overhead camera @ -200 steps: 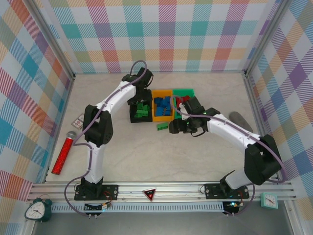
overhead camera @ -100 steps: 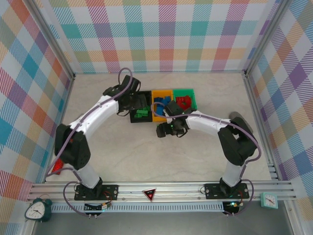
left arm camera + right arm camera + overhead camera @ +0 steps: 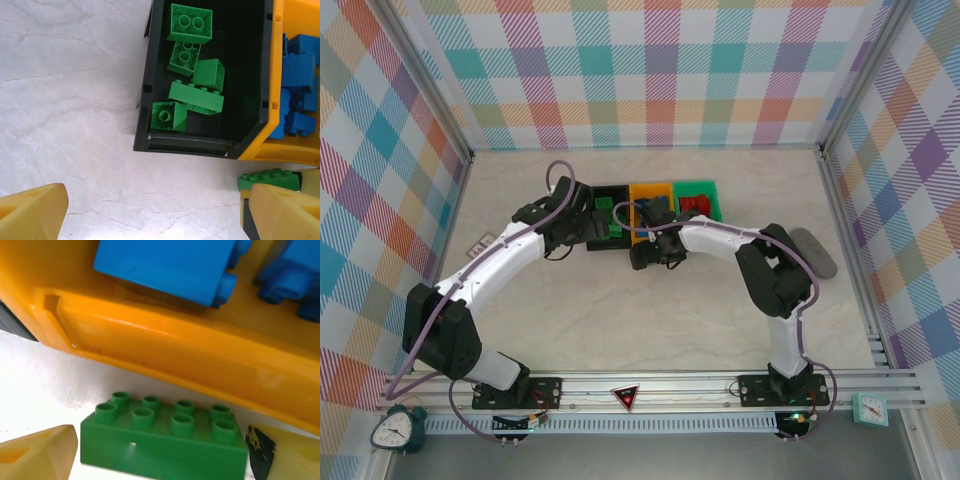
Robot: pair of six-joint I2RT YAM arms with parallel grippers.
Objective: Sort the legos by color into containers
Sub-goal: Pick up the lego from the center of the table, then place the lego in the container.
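Green lego (image 3: 165,445) lies on table (image 3: 30,390) just near of orange bin (image 3: 175,355), long axis along the bin wall. Right gripper (image 3: 160,462) straddles it, jaws wide, a finger off each short end. Left gripper (image 3: 150,215) is wide too, by black bin (image 3: 190,145), farther off.

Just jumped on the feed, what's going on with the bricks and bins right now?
Nearly sorted: green bricks lie in the black bin, blue bricks in the orange bin, red bricks in the green bin. One loose green brick sits on the table before the orange bin, with the open right gripper straddling it. The left gripper hangs open and empty near the black bin.
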